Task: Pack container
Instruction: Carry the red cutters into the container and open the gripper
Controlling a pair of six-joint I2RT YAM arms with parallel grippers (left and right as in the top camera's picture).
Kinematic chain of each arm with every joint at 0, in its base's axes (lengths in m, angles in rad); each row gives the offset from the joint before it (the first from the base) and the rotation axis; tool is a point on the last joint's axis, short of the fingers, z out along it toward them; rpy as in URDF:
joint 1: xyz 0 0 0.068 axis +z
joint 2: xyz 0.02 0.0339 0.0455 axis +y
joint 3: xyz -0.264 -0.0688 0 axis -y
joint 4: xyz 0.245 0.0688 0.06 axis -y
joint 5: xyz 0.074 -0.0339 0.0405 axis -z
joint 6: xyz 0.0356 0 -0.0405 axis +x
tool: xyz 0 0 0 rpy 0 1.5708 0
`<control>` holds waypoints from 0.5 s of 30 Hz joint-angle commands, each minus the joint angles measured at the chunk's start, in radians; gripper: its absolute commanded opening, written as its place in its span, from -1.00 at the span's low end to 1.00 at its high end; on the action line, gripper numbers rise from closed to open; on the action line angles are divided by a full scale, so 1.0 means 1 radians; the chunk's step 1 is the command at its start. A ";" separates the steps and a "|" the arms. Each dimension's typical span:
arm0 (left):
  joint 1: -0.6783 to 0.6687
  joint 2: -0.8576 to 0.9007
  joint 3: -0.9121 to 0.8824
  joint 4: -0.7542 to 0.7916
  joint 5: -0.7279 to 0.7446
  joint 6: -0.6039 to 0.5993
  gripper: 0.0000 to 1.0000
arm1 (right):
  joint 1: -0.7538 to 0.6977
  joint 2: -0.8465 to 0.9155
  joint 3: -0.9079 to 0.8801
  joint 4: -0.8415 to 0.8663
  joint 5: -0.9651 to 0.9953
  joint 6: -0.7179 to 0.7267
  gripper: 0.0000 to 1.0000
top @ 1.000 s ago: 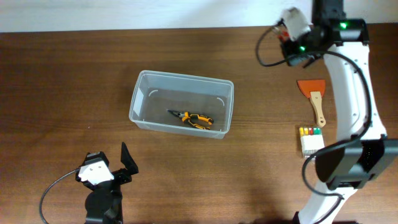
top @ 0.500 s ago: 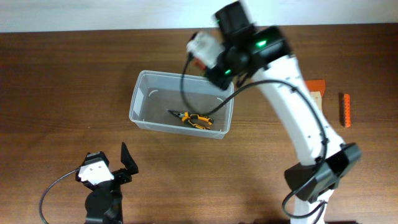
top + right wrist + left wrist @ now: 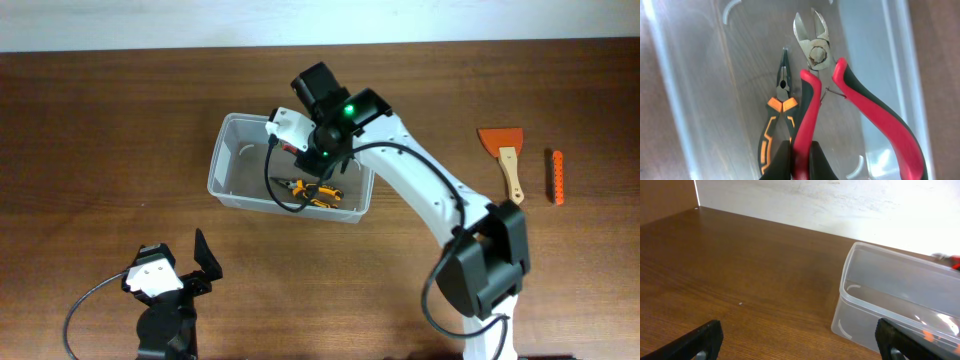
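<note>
The clear plastic container sits mid-table; it also shows in the left wrist view and the right wrist view. Orange-and-black needle-nose pliers lie inside it. My right gripper hovers over the container's right half, shut on one handle of red-and-black cutting pliers, held above the orange pliers. My left gripper is open and empty near the front left, jaws spread at the frame's bottom.
An orange scraper with a wooden handle and an orange bar-shaped tool lie at the right of the wooden table. The right arm stretches across from the front right.
The right arm swung from the far right back to over the container, carrying the red pliers. The small white box is no longer visible. The left arm has not moved.
</note>
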 commanded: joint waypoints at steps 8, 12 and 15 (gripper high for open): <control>-0.003 -0.005 -0.003 -0.002 -0.003 0.009 0.98 | 0.002 0.111 -0.009 0.025 -0.017 0.026 -0.92; -0.003 -0.005 -0.003 -0.002 -0.003 0.009 0.99 | 0.002 0.134 -0.009 0.026 -0.019 0.046 -0.73; -0.003 -0.005 -0.003 -0.002 -0.003 0.009 0.99 | 0.002 0.134 -0.009 0.027 -0.021 0.048 -0.58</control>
